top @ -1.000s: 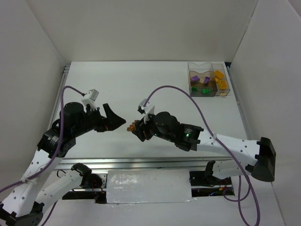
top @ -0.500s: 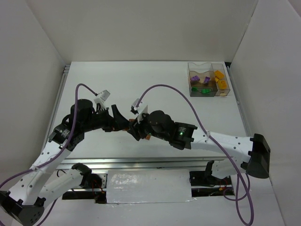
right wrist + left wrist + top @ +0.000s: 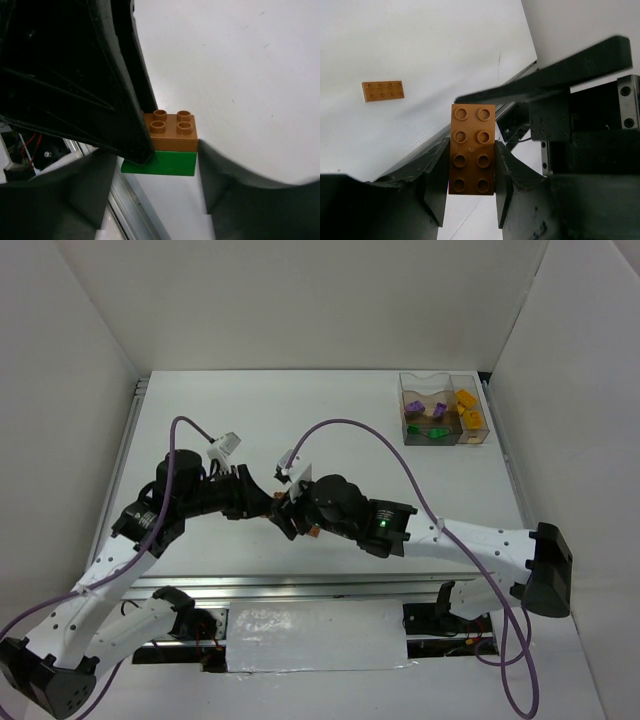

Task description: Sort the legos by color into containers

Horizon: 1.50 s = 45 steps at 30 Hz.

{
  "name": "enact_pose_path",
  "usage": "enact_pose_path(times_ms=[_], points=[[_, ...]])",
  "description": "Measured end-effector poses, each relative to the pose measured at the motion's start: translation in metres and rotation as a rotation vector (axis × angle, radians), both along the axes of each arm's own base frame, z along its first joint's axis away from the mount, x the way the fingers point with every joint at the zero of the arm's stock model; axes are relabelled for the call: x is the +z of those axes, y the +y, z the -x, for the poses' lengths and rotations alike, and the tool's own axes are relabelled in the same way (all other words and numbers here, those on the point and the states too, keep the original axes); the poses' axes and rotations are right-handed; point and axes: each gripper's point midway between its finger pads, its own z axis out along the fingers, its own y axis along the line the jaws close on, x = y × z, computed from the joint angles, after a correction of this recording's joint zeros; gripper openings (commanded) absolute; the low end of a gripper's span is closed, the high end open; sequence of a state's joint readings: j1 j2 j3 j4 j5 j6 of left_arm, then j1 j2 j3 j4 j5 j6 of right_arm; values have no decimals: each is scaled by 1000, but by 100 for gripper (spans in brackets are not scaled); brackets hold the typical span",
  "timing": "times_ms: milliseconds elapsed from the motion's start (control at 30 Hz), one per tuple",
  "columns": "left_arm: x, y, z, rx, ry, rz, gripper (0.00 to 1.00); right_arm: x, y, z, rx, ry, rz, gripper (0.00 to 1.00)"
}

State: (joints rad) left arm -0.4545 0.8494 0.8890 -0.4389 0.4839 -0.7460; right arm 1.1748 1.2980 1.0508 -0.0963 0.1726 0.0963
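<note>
Between the two arms, the right gripper (image 3: 291, 515) is opening around a brown-and-green stack (image 3: 167, 145). The left gripper (image 3: 262, 502) has its fingers (image 3: 436, 180) pressed against both long sides of the brown brick (image 3: 472, 148) on top. To split them cleanly, I'd say the left should rock and peel the brown brick off the green brick (image 3: 160, 163) once the right has a firm hold again, with neither grip loosening. The compartmented container (image 3: 426, 383) sits well beyond the right gripper, and another brown brick (image 3: 382, 91) lies loose on the table (image 3: 330, 420) past the left fingertips.
</note>
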Motion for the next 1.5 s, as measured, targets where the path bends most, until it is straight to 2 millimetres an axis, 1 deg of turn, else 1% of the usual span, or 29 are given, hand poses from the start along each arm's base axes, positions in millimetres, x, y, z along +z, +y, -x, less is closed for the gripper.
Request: enact_pose_path(times_ms=[33,67,167,267,400,500,533,600,667,733,800,933,1067,1233,1400,1467,1500], points=[[1,0,0,-5,-10,1,0,0,1,1,0,7,-5,93],[2,-1,1,-11,-22,7,0,0,1,2,4,12,-9,100],[9,-1,5,-30,-56,29,0,6,1,5,24,26,-37,100],[23,-3,11,-61,-112,63,0,15,-8,12,77,68,-91,100],[39,-8,19,-136,-192,103,0,37,-34,11,135,138,-204,100],[46,-14,28,-219,-240,141,0,51,-56,20,195,179,-290,99],[48,-16,32,-246,-252,156,0,56,-59,27,226,188,-308,98],[49,-20,40,-307,-267,185,0,70,-60,47,316,203,-349,95],[51,-23,47,-363,-288,212,0,81,-61,62,390,215,-379,91],[52,-25,53,-408,-307,232,0,87,-60,73,445,235,-396,88],[54,-25,59,-439,-325,246,0,89,-58,78,479,262,-399,84],[61,-23,68,-475,-362,265,0,86,-53,79,496,303,-392,78],[69,-22,75,-506,-403,281,0,78,-49,73,470,328,-377,65],[72,-22,78,-520,-428,290,0,79,-48,71,456,334,-385,62],[72,-22,80,-537,-435,295,0,82,-45,75,487,350,-401,61],[72,-22,81,-543,-435,297,0,86,-44,78,511,350,-414,54],[72,-22,82,-546,-435,298,0,87,-43,78,519,349,-418,52]])
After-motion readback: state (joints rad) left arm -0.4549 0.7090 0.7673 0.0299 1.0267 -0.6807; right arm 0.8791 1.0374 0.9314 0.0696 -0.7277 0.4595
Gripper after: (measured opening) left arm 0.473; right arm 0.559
